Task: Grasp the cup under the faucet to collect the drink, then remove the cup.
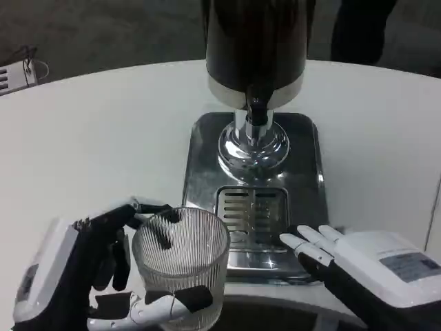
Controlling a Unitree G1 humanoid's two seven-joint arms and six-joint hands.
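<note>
A clear ribbed glass cup (180,265) is held above the table's front edge, left of the drip grate (251,209). My left hand (89,276) grips it, with fingers behind its rim and the thumb across its lower front. The dark drink dispenser (255,48) towers at the back on a shiny steel base (253,165); its black faucet (256,110) points down over the base, well behind the cup. My right hand (358,265) hovers above the base's front right corner, its fingers stretched out and holding nothing.
The white round table (103,138) spreads wide to the left and right of the dispenser. Its front edge runs just below the cup and both hands. A white object (17,74) sits at the far left edge.
</note>
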